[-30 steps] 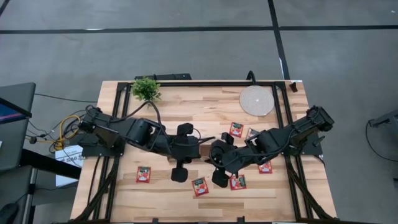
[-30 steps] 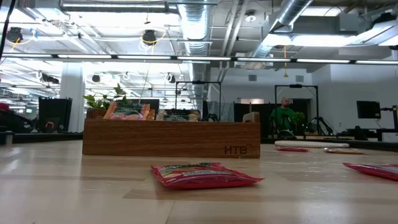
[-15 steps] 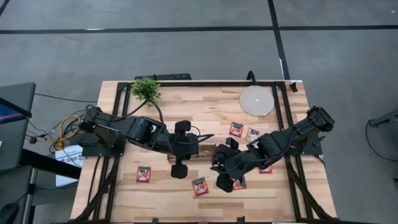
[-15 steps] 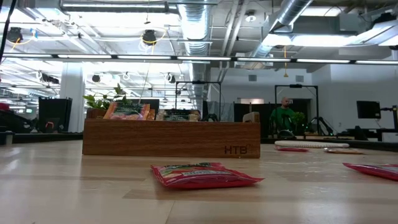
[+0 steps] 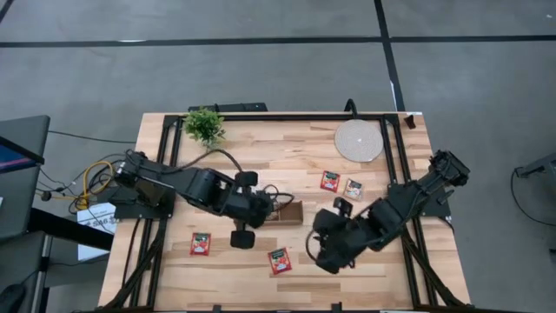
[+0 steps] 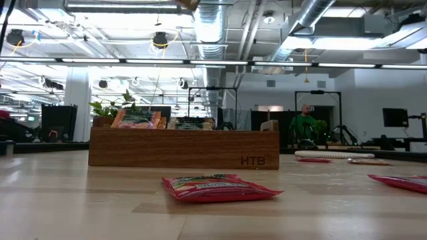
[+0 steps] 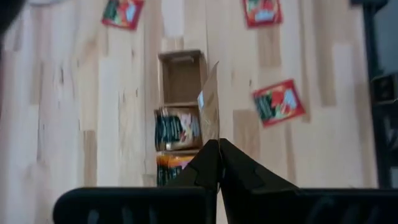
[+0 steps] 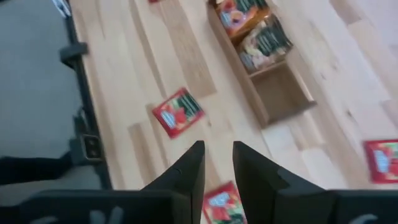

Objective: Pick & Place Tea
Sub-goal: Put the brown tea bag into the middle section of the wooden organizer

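On the pale butcher-block wooden table (image 5: 287, 152), framed by black rails, the two dark arms reach toward the middle from opposite side edges. Between them lies the long brown wooden three-compartment tray (image 6: 183, 148), near the table's centre; in the low view it carries the letters HTB on its front wall, and sachets stand up out of it. In the wrist views two of its compartments hold sachets and the end compartment (image 7: 181, 78) is bare.

A round pale coaster-like disc (image 5: 358, 140) sits near the far right corner, and a small green potted plant (image 5: 204, 125) near the far left corner.

The left gripper (image 7: 219, 149) hovers above the tray, its fingers clenched on a pale beige tea sachet (image 7: 210, 106) that stands on edge over the compartments. The right gripper (image 8: 216, 163) hangs above the near half of the table toward the right edge, its fingers (image 8: 186, 174) parted with a narrow gap and nothing between them.

Loose red square tea sachets lie flat on the table: one (image 5: 201, 243) toward the near left corner, one (image 5: 279, 260) near the near edge at mid-width, one (image 5: 329, 181) right of the tray, and just beside it a paler one (image 5: 353, 188).
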`<control>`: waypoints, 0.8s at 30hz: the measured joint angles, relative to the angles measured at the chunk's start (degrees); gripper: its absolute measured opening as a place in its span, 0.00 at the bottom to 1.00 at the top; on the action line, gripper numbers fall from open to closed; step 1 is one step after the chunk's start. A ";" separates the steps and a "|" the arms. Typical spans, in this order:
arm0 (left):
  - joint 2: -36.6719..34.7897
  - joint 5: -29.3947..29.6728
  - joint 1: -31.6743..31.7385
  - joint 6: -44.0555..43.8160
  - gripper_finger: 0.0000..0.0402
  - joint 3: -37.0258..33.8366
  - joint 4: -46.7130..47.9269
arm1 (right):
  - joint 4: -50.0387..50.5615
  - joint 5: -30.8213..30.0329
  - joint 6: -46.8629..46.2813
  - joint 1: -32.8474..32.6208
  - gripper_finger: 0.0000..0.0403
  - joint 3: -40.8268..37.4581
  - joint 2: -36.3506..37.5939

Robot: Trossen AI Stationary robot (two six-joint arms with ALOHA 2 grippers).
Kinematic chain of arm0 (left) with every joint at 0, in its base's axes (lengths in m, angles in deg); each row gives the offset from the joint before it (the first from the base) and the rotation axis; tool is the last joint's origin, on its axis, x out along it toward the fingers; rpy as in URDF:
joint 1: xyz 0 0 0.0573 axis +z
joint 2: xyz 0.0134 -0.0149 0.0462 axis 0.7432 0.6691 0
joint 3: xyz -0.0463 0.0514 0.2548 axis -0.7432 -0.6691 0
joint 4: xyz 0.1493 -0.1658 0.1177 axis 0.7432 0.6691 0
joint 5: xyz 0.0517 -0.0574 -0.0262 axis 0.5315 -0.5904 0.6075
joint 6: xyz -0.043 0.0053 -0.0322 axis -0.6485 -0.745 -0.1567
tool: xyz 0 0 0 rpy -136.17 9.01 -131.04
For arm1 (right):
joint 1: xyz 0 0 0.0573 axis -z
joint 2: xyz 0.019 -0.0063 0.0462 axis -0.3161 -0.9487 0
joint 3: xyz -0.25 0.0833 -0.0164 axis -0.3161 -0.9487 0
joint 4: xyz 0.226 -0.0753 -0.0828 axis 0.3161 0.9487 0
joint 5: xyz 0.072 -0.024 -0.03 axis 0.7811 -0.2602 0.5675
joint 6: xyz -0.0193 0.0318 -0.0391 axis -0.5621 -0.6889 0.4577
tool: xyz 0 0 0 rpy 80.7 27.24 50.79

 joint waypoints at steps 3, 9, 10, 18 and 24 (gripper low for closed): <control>2.75 -0.27 0.02 1.13 0.00 0.00 2.01 | 2.53 -4.88 -1.32 -2.95 0.18 -0.56 -0.09; 8.99 -2.85 0.89 6.56 0.00 -0.04 5.02 | 5.10 -18.21 -8.02 -10.06 0.18 -0.59 1.28; 9.90 -3.82 1.29 7.54 0.00 -0.04 5.79 | 4.81 -19.76 -8.97 -11.12 0.18 -0.58 1.94; 17.75 -5.11 6.23 14.29 0.00 -0.04 13.25 | 3.85 -35.55 -13.09 -18.64 0.18 -0.54 5.75; 21.04 -7.01 9.19 15.80 0.00 0.33 13.67 | 3.86 -38.49 -13.11 -19.97 0.18 -0.54 6.77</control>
